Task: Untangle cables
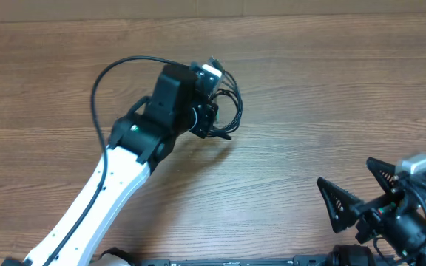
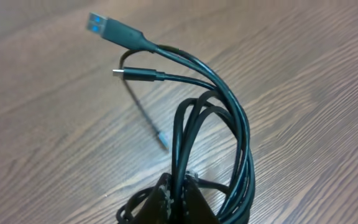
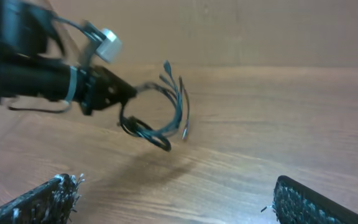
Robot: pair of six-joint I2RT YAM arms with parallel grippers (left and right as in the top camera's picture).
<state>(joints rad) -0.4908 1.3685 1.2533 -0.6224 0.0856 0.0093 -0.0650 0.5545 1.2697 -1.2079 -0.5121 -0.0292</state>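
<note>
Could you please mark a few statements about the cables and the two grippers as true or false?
1. The left gripper grips the cables. True.
2. The right gripper is shut on a cable. False: it is open, empty and apart from them.
3. One plug has a blue tip. True.
4. The cables lie flat on the table. False: they hang above it, held up.

Soft, warm light spreads evenly over my surface [image 1: 309, 89]. My right wrist view is blurred, the cables [image 3: 148, 134] smeared above a faint, diffuse shadow; my left wrist view is sharper.
</note>
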